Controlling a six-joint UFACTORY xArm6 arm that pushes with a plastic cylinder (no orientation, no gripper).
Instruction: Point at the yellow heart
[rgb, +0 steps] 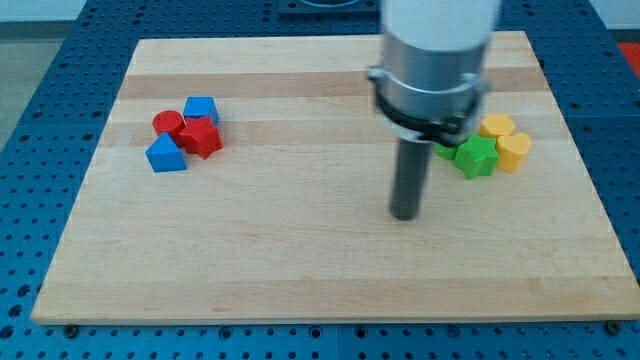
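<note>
While the dark rod hangs from the pale cylindrical arm body at the view's top, my tip (404, 216) rests on the worktop (300, 270) right of the board's middle. This end effector is a plain rod with nothing that opens or closes, and it has hold of nothing; the wood around my tip is bare and no block touches it.

Taking my tip as the landmark, the nearest blocks form a small cluster up and to the view's right. The green star-like block (477, 156) is the closest of them, near my tip but clearly apart from it. A second green block (444, 152) peeks out from behind the rod's collar, mostly hidden, so its shape cannot be made out. Beyond the green star, further to the right, sit two yellow blocks close together: one yellow block (496, 126) higher up and the other yellow block (514, 151) just beside the star on its right. Which of these is the heart cannot be told with certainty at this size; both lie up and right of my tip.

Well away to the left of my tip, and somewhat higher, lies another cluster: a red cylinder (168, 124), a blue block (201, 109), a red block (201, 138) and a blue block lower down (165, 155), all bunched together.
</note>
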